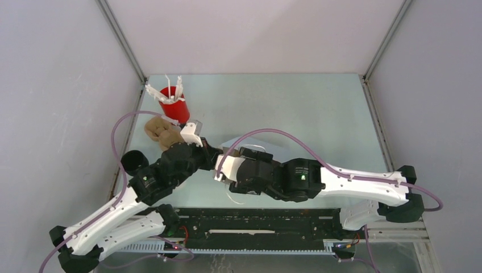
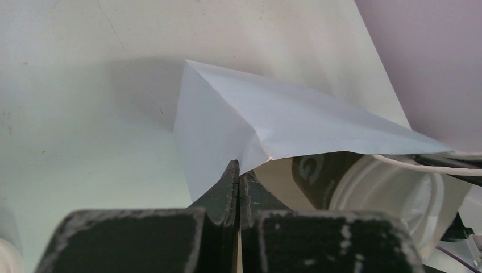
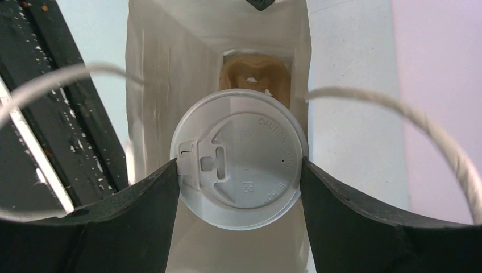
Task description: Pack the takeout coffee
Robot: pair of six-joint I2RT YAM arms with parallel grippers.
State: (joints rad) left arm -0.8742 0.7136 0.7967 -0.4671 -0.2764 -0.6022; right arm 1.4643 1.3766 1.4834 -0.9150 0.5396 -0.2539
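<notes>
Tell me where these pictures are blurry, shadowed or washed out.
Left wrist view: the paper bag throws a soft shadow on the table beside it; right wrist view: the takeout coffee lid's embossed lettering is sharp, while the bag's string handles near the lens blur; top view: evenly lit, no glare.

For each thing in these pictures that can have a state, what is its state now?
bag: standing upright, mouth open.
coffee: lid on, lying partly inside the bag's mouth.
left gripper: shut on the bag's rim.
right gripper: closed on the coffee at its lid.
red cup: upright, with cutlery in it.
</notes>
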